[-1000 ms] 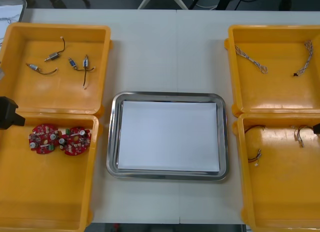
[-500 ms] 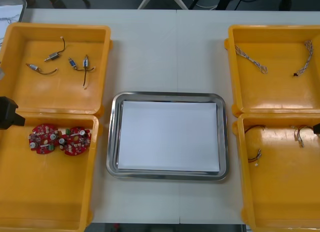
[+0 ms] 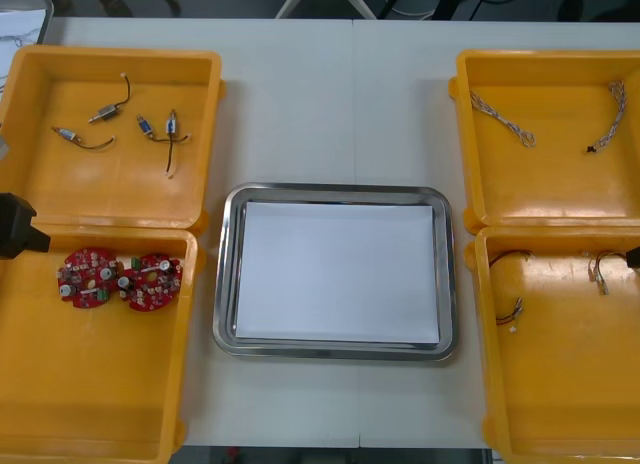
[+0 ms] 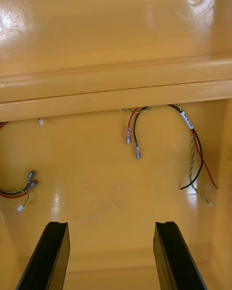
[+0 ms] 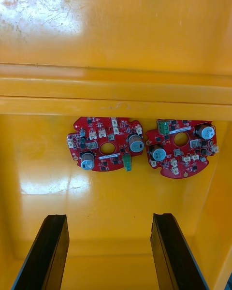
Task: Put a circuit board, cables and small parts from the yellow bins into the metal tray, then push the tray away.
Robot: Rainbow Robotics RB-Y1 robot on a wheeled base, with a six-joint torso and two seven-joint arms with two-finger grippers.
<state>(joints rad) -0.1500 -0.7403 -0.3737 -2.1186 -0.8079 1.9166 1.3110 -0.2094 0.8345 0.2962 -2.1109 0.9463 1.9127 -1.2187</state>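
1. My left fingers (image 5: pixel 52 251) stand apart with nothing between them, high above the lower-left yellow bin (image 3: pixel 90 384).
2. Just ahead of them, two round red circuit boards (image 5: pixel 107 145) lie flat side by side, close to that bin's far wall.
3. My right fingers (image 4: pixel 50 256) are spread the same way, gripping nothing, above the lower-right yellow bin (image 3: pixel 560 384).
4. Ahead of those fingers, red and yellow cables (image 4: pixel 193 145) with black leads curl near the far wall. A second bundle (image 4: pixel 19 189) lies well apart from them.
5. The metal tray (image 3: pixel 335 191), white inside, sits mid-frame on the bench (image 3: pixel 330 94) between the bins.
6. Small metal parts (image 3: pixel 105 112) lie in the upper-left bin (image 3: pixel 60 194), and twisted blue and white cables (image 3: pixel 500 119) in the upper-right bin (image 3: pixel 540 189).
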